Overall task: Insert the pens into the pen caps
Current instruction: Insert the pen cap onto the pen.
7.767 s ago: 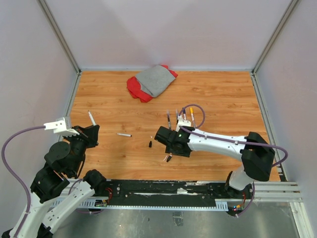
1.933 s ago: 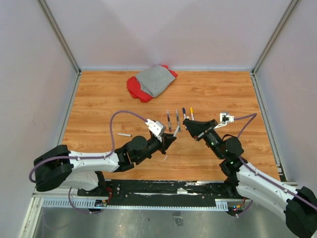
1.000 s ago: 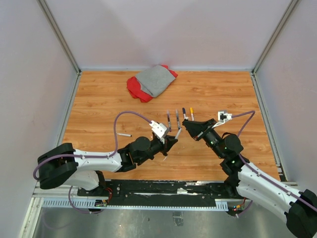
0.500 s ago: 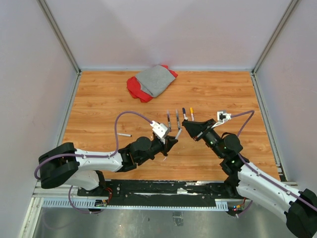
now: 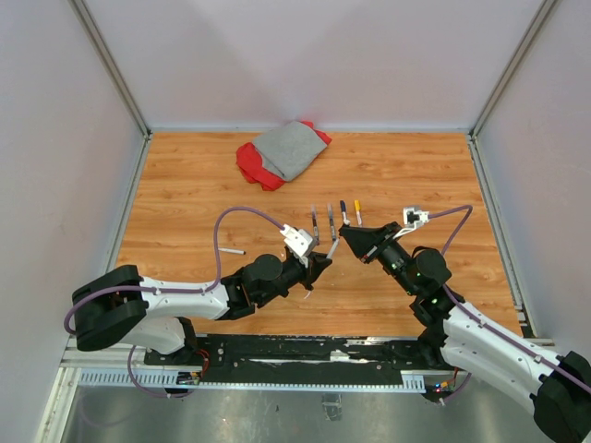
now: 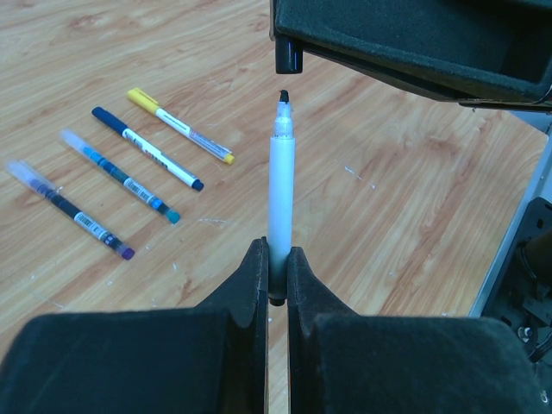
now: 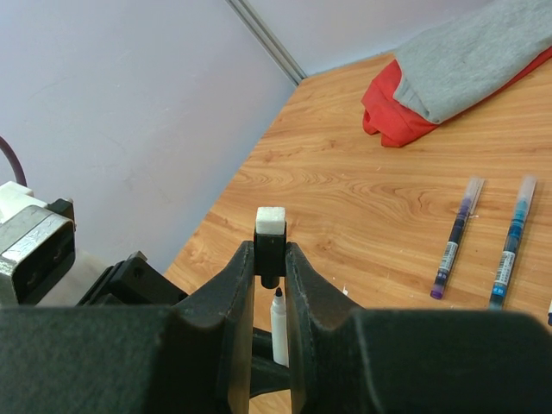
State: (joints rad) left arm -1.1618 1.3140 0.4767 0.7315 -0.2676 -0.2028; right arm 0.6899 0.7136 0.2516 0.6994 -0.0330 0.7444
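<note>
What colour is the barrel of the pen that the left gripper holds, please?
White; the pen shows best in the left wrist view.

Clamped left fingers (image 6: 247, 293) face clamped right fingers (image 7: 235, 297), tips close.

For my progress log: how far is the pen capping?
Not done yet: four coloured pens lie capped in a row. In hand: the left gripper holds a white pen, the right gripper a small black cap just above its tip, not yet on. Left: joining them; one thin pen lying apart, cap unclear.
</note>
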